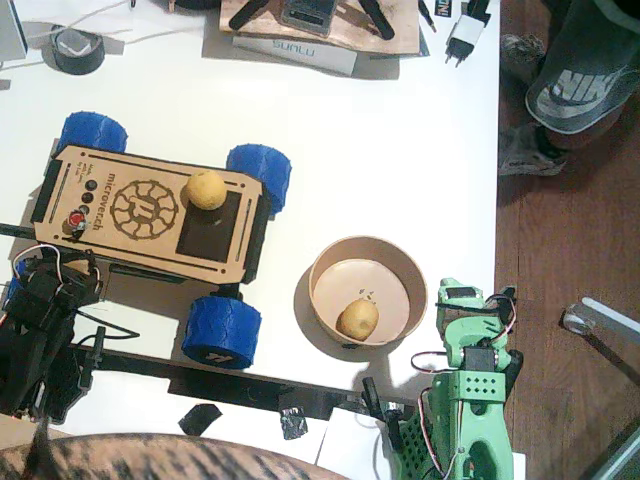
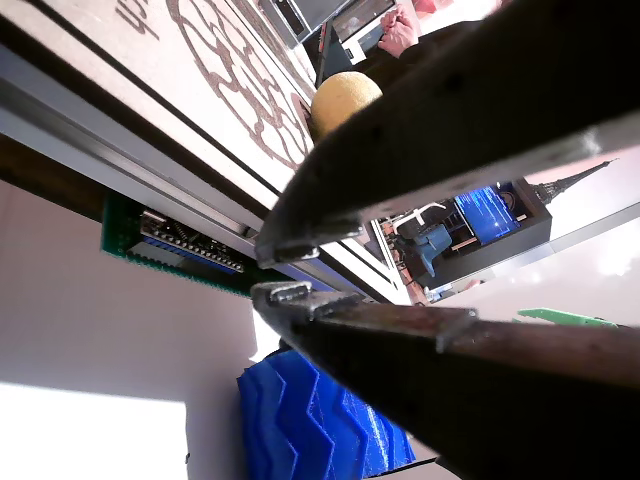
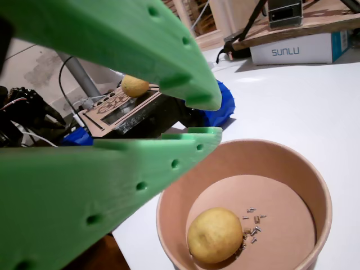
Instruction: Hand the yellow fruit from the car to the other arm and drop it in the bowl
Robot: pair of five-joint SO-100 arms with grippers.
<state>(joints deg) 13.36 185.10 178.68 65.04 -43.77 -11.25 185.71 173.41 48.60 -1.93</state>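
2 fruits are showing: the yellow fruit (image 1: 205, 189) is sitting on the car (image 1: 150, 210), another is lying in the bowl (image 1: 405, 275) beside the car; both arms' fingers (image 2: 300, 235) (image 3: 191, 90) are standing slightly apart, empty.

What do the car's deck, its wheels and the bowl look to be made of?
Car deck: pale plywood, matte, with burnt-looking engraved lettering and emblem. Wheels: blue plastic, probably printed, with chunky ridged tread. Bowl: tan, thin-walled and matte, likely paper or pressed fibre; hard to confirm.
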